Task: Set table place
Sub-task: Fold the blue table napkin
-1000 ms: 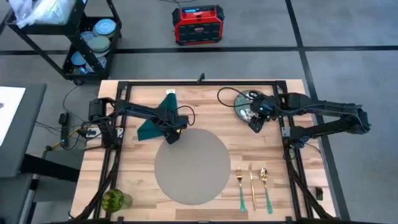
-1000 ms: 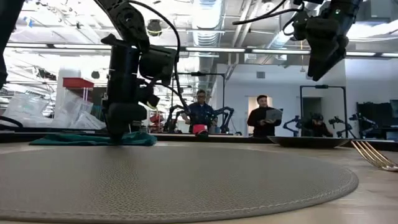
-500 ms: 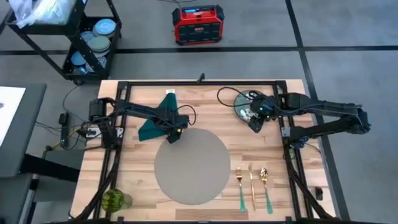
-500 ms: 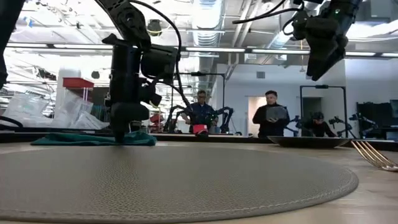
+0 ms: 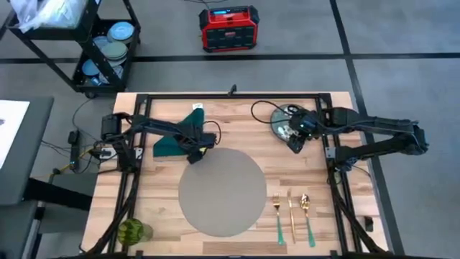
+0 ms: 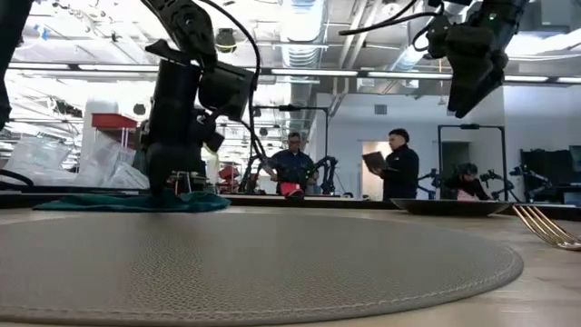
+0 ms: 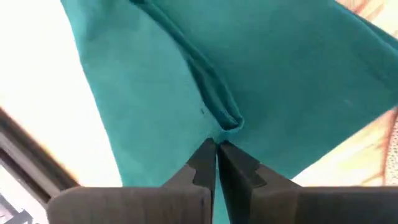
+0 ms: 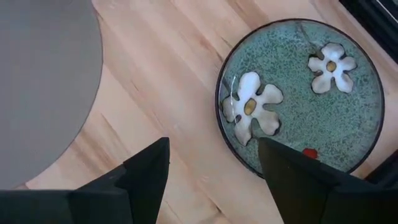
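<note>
The round grey placemat lies on the wood table, toward its near side. A dark green napkin lies flat on the wood just past the mat's far left rim. My left gripper stands over the napkin's near right corner, shut on it. The floral plate rests at the far right. My right gripper hovers open above the bare wood beside the plate's near edge, well clear of the table in the low view. My left gripper pinches a raised fold of the napkin between its two fingertips, which come from above and point down. The fold runs away from the fingers as a ridge. The rest of the napkin lies on the table.
A gold fork, knife and spoon with green handles lie to the right of the mat. A green glass stands at the near left corner. Beyond the table stand a cart with blue dishes and a red box; people stand in the room behind.
My left gripper, still shut on the napkin, has moved a little toward the table's left and far side. The napkin's pinched corner has been drawn along with it, so the cloth now sits farther from the placemat and looks more spread out.
</note>
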Controlling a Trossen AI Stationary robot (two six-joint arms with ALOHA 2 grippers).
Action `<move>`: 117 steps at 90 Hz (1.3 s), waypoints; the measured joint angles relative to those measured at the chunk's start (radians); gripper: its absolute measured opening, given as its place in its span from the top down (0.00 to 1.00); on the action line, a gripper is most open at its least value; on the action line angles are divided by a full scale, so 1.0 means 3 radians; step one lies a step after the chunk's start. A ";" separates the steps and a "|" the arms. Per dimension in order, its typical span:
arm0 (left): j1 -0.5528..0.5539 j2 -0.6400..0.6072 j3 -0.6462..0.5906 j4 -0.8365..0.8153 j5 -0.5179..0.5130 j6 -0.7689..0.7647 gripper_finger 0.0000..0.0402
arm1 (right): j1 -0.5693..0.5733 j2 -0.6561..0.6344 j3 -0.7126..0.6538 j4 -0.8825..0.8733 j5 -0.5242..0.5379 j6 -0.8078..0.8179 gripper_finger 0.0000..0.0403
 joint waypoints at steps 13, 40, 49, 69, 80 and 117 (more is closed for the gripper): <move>0.0141 -0.0004 0.0061 -0.0068 -0.0197 0.0156 1.00 | 0.0000 0.0000 0.0000 0.0000 0.0000 0.0000 0.42; 0.0632 -0.0004 0.0061 -0.0107 -0.0296 0.0475 1.00 | 0.0000 0.0000 0.0000 -0.0001 0.0000 0.0025 0.42; 0.0805 -0.0024 0.0060 -0.0189 -0.0399 0.0530 1.00 | 0.0000 0.0001 0.0000 0.0000 0.0000 0.0026 0.42; 0.1236 -0.0271 0.0060 -0.0177 -0.0635 0.0817 1.00 | 0.0000 0.0001 0.0000 0.0000 0.0014 0.0032 0.42; 0.1497 -0.0433 0.0060 -0.0094 -0.0699 0.0972 1.00 | 0.0000 0.0001 0.0000 -0.0001 0.0014 0.0032 0.42; 0.1827 -0.0497 0.0060 0.0492 -0.0645 0.1084 1.00 | 0.0010 0.0000 0.0000 -0.0008 0.0011 0.0113 0.42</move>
